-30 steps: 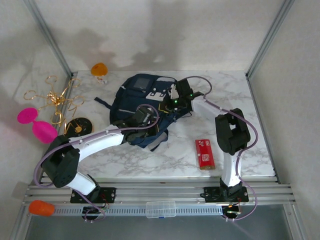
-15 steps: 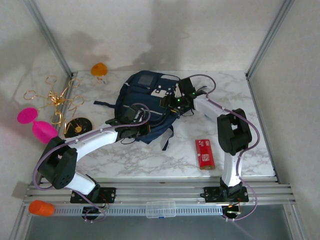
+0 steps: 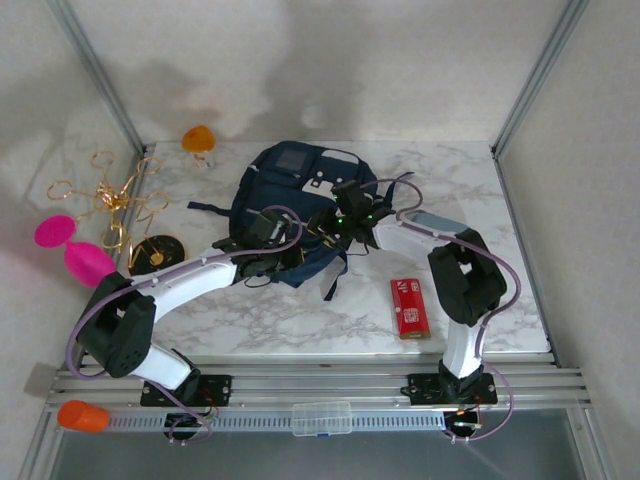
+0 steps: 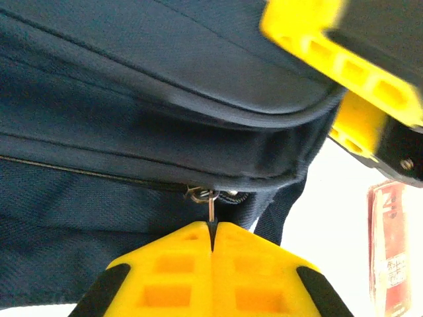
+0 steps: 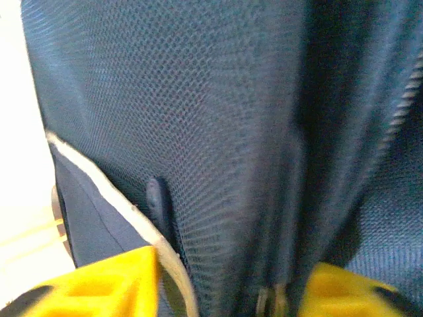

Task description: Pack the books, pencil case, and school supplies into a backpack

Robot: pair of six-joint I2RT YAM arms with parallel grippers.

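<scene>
Left gripper (image 4: 213, 230) pinches the backpack (image 4: 132, 99) by its zipper pull (image 4: 211, 206); right gripper (image 5: 228, 284) straddles its cloth (grip unclear).

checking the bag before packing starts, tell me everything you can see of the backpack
The backpack is navy woven fabric, lying on the marble table toward the back centre, with a greyish pocket patch and small white patches facing up. Its straps trail off the left and near edges. The left gripper is shut on the metal zipper pull, and a zipper line runs left from it. The right gripper straddles a fold of the fabric; whether it pinches is unclear.
</scene>
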